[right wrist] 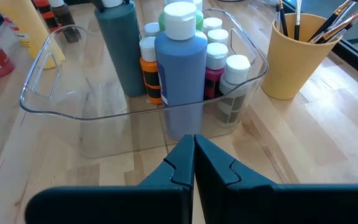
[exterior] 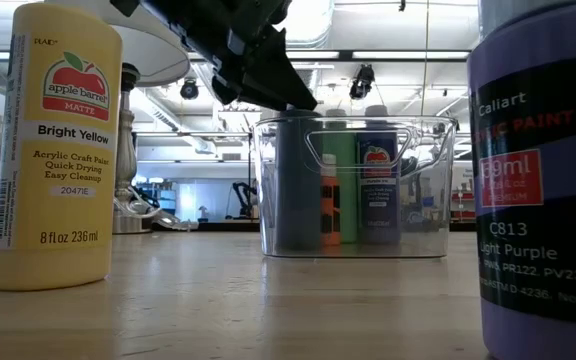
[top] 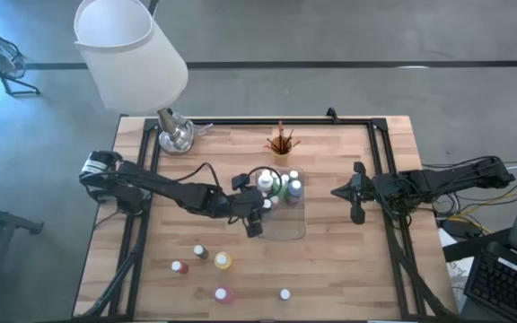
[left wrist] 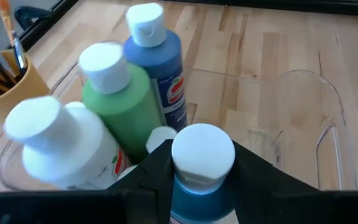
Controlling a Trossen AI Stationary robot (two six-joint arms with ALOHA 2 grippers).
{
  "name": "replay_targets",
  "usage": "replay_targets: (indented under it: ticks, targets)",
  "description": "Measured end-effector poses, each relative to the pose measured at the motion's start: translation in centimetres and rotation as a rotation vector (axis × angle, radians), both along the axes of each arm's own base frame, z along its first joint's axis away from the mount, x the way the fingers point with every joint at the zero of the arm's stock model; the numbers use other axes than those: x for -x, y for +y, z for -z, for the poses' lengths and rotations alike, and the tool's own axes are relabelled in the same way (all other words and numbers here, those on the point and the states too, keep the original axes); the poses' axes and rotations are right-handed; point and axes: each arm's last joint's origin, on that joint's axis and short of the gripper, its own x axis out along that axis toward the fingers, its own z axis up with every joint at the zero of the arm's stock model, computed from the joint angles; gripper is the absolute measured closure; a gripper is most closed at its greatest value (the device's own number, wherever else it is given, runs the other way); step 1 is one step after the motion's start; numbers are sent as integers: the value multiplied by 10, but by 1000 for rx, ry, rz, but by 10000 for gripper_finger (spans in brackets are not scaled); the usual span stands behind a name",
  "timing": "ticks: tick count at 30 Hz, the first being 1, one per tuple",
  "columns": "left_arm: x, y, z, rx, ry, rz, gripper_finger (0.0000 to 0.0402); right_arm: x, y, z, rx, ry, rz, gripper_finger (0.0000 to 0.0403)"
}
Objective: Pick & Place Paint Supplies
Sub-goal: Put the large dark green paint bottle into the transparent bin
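Here the teal paint bottle (left wrist: 202, 180) sat clamped between the fingers of the left gripper (top: 255, 222), held upright inside the clear tray (right wrist: 42, 93), beside the blue bottle (right wrist: 180, 68) and green bottle (left wrist: 120, 99) already stowed. Placing step judged in hand; next move called for releasing. Loose bottles, the yellow bottle (top: 223, 260) among them, waited on the table (top: 348, 269) near its front edge. Right gripper (top: 355, 192), fingers together, idled beside the tray.
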Motion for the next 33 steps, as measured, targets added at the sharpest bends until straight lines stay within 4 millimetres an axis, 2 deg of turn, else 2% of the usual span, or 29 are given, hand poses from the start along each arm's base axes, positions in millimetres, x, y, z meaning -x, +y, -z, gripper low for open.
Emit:
replay_targets:
  ticks: [2, 8, 12, 23, 33]
  targets:
    - [2, 2, 1, 11, -3, -16, 277, 0, 0, 0, 0, 0, 0, 394]
    - [5, 5, 4, 5, -17, -36, 210, 0, 0, 0, 0, -1, 0, 394]
    - [4, 6, 4, 7, -19, -34, 187, 0, 0, 0, 3, 0, -2, 394]
    - [1, 8, -7, -55, 6, 31, 180, 0, 0, 0, 2, 0, -1, 394]
    - [7, 10, -36, -94, 36, 60, 179, 0, 0, 1, 3, 4, -2, 394]
